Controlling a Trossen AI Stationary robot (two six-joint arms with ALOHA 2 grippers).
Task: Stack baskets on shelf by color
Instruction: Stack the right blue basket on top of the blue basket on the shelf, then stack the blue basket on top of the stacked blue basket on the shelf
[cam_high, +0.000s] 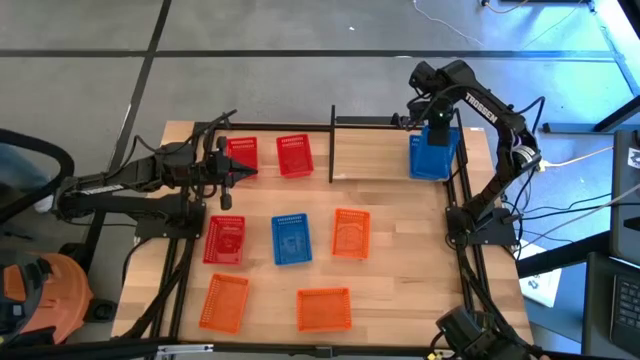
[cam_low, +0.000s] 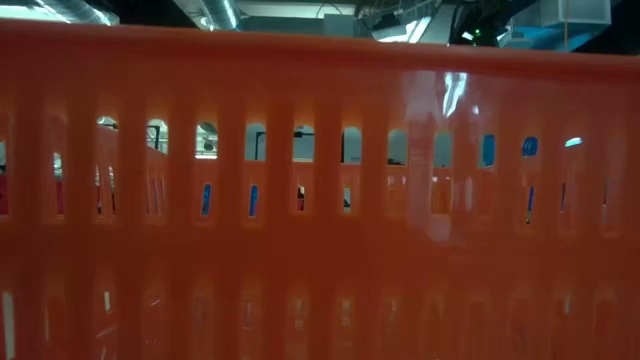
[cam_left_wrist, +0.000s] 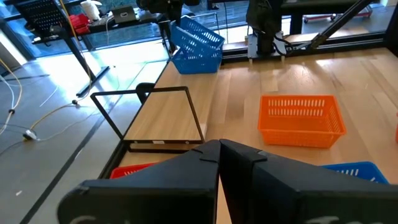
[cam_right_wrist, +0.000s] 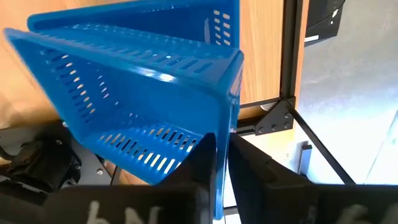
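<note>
- The right claw (cam_high: 437, 128) stood at the 2 o'clock corner of the counter (cam_high: 400, 250), over the right end of the shelf (cam_high: 375, 150).
- Its fingers pinched the rim of a blue basket (cam_right_wrist: 143, 93) with only a narrow gap between them; that basket hung tilted over another blue basket (cam_high: 432, 160) on the shelf.
- The basket's long axis ran 12 to 6 o'clock.
- The left claw (cam_high: 238, 172), fully closed and empty, waited at 10 o'clock beside two red baskets (cam_high: 268, 155).
- The right arm was nearer the blue stack.
</note>
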